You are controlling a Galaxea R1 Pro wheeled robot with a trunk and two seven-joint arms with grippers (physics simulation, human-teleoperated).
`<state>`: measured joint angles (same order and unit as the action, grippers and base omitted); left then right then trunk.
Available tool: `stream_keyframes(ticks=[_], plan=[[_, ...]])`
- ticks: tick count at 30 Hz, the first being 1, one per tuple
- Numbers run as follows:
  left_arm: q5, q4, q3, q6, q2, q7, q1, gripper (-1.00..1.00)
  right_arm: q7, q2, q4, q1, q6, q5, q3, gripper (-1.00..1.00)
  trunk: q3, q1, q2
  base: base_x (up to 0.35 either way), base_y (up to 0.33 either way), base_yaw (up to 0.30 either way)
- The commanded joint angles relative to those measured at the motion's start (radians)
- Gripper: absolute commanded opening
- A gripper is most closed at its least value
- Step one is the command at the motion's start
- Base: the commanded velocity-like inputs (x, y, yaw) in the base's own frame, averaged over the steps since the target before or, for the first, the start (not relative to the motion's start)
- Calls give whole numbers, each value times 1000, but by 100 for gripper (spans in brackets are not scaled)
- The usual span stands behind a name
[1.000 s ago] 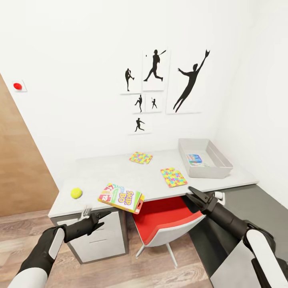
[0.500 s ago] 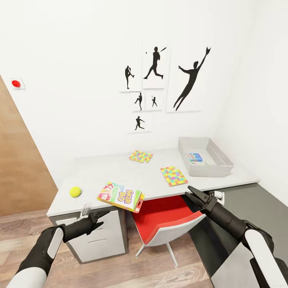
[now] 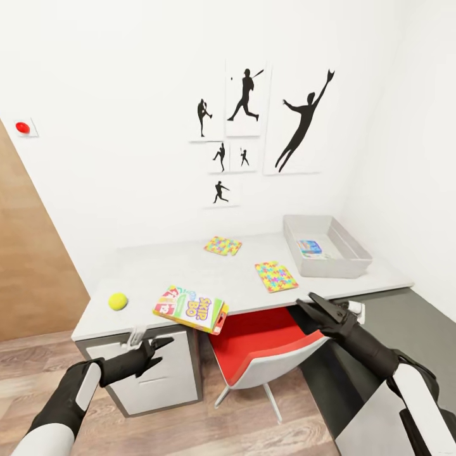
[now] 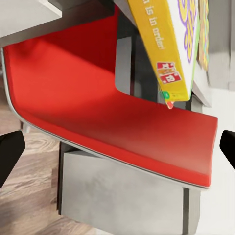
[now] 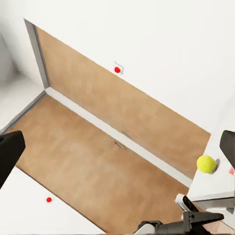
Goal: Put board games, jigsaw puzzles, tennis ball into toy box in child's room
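Note:
The pale table (image 3: pixel 158 272) carries a yellow-green tennis ball (image 3: pixel 118 301) near its left front corner. A colourful board game box (image 3: pixel 190 309) juts over the front edge. Two jigsaw puzzles lie flat, one at the back (image 3: pixel 223 246) and one nearer the front (image 3: pixel 275 277). The grey toy box (image 3: pixel 351 256) at the right end holds a blue board game (image 3: pixel 310 247). My left gripper (image 3: pixel 159 352) hangs open below the table edge, under the jutting box (image 4: pixel 174 44). My right gripper (image 3: pixel 305 301) is open just off the front edge, below the nearer puzzle. The tennis ball (image 5: pixel 206 164) also appears in the right wrist view.
A red chair (image 3: pixel 266 345) is tucked under the table between my arms; its seat (image 4: pixel 112 107) lies beyond my left gripper (image 4: pixel 117 152). A drawer unit (image 3: pixel 161 380) stands under the table's left end. A wooden door (image 3: pixel 31 272) is at the left, a dark cabinet (image 3: pixel 411 316) at the right.
The whole picture has shifted a little, so the camera has moved. Both arms keep nearly the same pose, with the right gripper slightly further right. Nothing on the table has moved.

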<state>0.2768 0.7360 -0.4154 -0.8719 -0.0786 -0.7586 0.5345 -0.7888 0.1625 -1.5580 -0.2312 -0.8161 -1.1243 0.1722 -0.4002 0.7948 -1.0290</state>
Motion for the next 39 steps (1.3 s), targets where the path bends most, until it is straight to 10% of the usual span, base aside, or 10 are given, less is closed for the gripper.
stream_keyframes(ticks=[1, 6, 10, 39], plan=[[-1, 0, -3, -4, 1, -1, 1, 100, -30, 0, 1, 0, -7, -3, 1, 100, -4, 4, -8, 0, 0, 0], [-1, -1, -3, -4, 6, 6, 1, 100, -257, -1, 2, 26, -5, 4, 1, 100, -17, 19, -36, 0, 0, 0], [-1, -1, -3, -4, 8, 8, 1, 100, -316, -1, 4, 36, -3, 5, 2, 100, -17, 19, -36, 0, 0, 0], [1, -1, -1, -4, 23, 8, 1, 100, -339, -13, 24, 64, 4, -3, 1, 100, -29, 35, -64, 0, -45, 0]])
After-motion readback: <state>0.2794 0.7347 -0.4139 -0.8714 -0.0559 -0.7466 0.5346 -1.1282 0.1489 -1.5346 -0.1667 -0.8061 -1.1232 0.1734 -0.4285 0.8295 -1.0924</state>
